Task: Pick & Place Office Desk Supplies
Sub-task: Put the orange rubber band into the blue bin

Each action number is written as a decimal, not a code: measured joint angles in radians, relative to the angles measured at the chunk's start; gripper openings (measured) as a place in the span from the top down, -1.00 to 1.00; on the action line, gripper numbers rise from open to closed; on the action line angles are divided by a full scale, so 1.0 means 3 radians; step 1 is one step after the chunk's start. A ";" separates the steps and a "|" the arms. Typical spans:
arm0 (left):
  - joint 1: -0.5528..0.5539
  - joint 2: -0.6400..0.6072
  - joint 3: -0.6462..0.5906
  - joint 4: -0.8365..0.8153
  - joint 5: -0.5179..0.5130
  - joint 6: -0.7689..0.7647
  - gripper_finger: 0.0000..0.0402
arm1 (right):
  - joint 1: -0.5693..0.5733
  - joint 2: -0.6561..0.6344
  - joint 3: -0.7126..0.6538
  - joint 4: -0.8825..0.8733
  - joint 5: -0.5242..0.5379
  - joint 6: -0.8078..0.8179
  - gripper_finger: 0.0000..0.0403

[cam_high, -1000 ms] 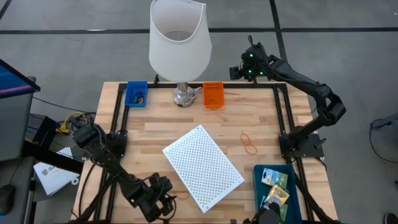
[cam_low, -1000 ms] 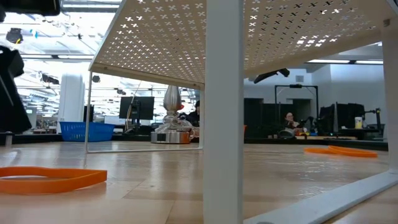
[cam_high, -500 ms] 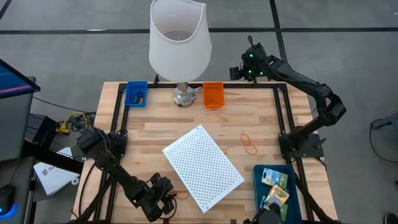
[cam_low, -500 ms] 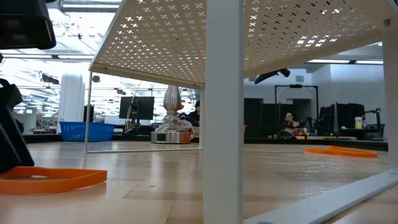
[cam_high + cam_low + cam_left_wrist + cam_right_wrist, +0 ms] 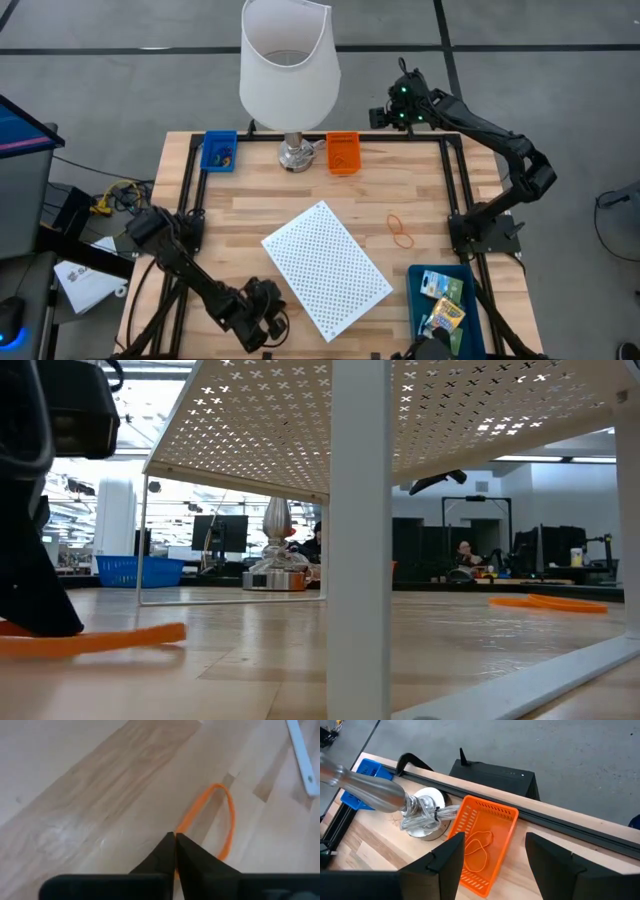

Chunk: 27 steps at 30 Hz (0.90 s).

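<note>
Orange rubber band (image 5: 220,822) lies flat on the wood near the table's front edge, just beside the white perforated panel (image 5: 327,270). My left gripper (image 5: 175,842) is down on it with fingers pressed together, pinching one side of the loop; the rest of the loop pokes out past the fingertips. In the low view the band (image 5: 110,640) reads as a flat strip on the wood next to the dark finger, so it's gripped but not lifted, I'd say.

Pinching one strand makes sense: a thin band lying flat gives nothing else to grab, so the tips have to come right down to the surface.

One more orange band sits loose to the right of the panel, well apart from both arms. The orange basket (image 5: 343,153) at the back edge already holds bands (image 5: 480,847), so that's my likely drop spot. The blue basket (image 5: 219,150) holds small bits, which I can't make out. The blue tray (image 5: 424,312) at front right carries the printed boxes (image 5: 440,300).

Right gripper (image 5: 492,865) hangs over the back edge near the orange basket, fingers spread wide, nothing between them. It looks parked. The lamp (image 5: 288,68) stands between the two baskets.
</note>
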 joint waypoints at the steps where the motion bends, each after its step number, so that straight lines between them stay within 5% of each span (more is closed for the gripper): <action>1: -0.0009 -0.0032 -0.0004 -0.0009 0.0037 -0.0065 0.99 | 0.0007 0.0000 0.0000 -0.0001 0.0000 -0.0001 -0.02; 8: -0.0185 -0.0643 -0.0022 -0.0399 0.0179 -0.0103 1.00 | 0.0058 0.0000 0.0000 0.0014 0.0000 -0.0006 -0.02; 16: -0.0350 -0.1714 -0.0023 -0.0727 -0.0254 0.0374 1.00 | 0.0084 0.0001 0.0000 0.0028 -0.0005 -0.0118 -0.02; 21: -0.0091 -0.2478 -0.0021 -0.0640 -0.0912 0.1200 1.00 | 0.0107 0.0001 0.0000 0.0040 0.0000 -0.0225 -0.02; 23: 0.0172 -0.2712 -0.0015 -0.0575 -0.0739 0.1775 1.00 | 0.0116 0.0001 0.0000 0.0057 -0.0001 -0.0238 -0.02; 27: 0.1038 -0.2739 -0.0072 -0.0457 0.0377 0.2665 1.00 | 0.0140 0.0001 0.0000 0.0135 -0.0076 -0.0261 -0.02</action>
